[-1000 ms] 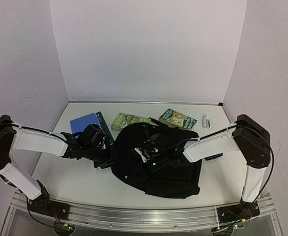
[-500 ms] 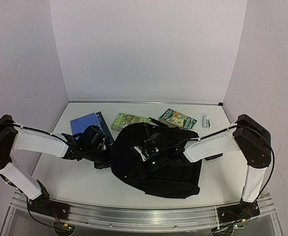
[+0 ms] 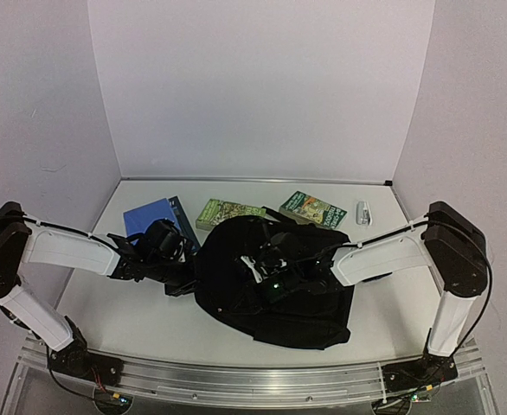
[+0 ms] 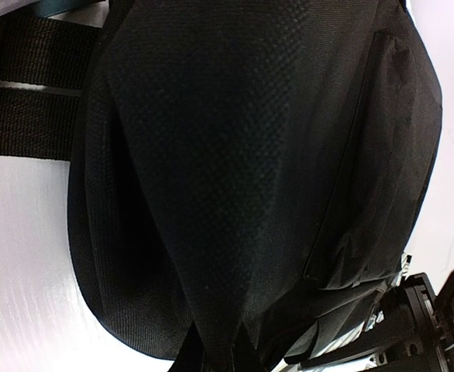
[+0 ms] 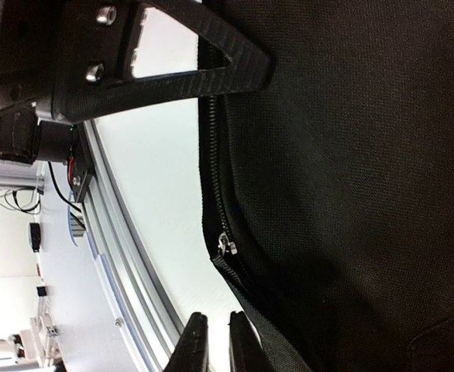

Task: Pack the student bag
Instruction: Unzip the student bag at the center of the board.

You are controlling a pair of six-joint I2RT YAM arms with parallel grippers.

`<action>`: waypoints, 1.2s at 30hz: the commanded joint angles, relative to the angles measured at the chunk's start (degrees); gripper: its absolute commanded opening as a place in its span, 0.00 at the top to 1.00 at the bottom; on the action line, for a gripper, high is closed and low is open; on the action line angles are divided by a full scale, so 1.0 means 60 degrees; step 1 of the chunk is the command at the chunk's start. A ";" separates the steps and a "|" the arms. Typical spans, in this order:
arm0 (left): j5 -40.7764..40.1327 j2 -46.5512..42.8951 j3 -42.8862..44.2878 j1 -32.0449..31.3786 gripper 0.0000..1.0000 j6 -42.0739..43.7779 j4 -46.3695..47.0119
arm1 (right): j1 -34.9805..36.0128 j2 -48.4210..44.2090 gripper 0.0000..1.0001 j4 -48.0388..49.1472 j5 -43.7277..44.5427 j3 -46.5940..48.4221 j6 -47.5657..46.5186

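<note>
The student bag (image 3: 301,313) lies mid-worktop, closer to the near edge. The left gripper (image 3: 186,284) pinches the fabric at its left side. The right gripper (image 3: 266,271) hangs over its zipper pull (image 5: 225,246) with jaws slightly apart.

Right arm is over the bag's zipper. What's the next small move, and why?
Probably nudge the right gripper so the zipper pull sits centred between its open fingers, then close. The pull lies ungripped along the edge of the student bag.
</note>
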 commanded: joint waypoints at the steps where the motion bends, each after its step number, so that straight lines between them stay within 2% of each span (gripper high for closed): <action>1: 0.0162 -0.0177 -0.0102 0.0086 1.00 0.0380 0.0432 | -0.0005 0.0225 0.76 0.0212 0.0048 0.0589 -0.0002; 3: 0.0180 -0.0190 -0.0092 0.0085 1.00 0.0421 0.0433 | -0.0007 0.0423 0.68 0.0223 0.0059 0.0807 -0.0031; 6: 0.0196 -0.0205 -0.0102 0.0086 1.00 0.0426 0.0451 | -0.0001 0.0727 0.64 0.0220 0.0002 0.1099 -0.0083; 21: 0.0306 -0.0075 -0.0086 0.0086 1.00 0.0459 0.0800 | 0.0299 0.1518 0.64 0.0150 0.0045 0.1452 -0.0141; 25: 0.0330 -0.0024 -0.0072 0.0086 1.00 0.0470 0.0841 | 0.0315 0.1586 0.75 0.0150 0.0143 0.1539 -0.0094; 29: 0.0268 -0.0041 -0.0072 0.0087 1.00 0.0445 0.0794 | 0.0322 0.1557 0.97 0.0151 0.0265 0.1637 0.0002; 36: -0.0239 -0.0245 -0.0189 0.0207 1.00 0.0204 0.0292 | 0.0322 0.0899 1.00 0.0142 0.0498 0.1107 0.0320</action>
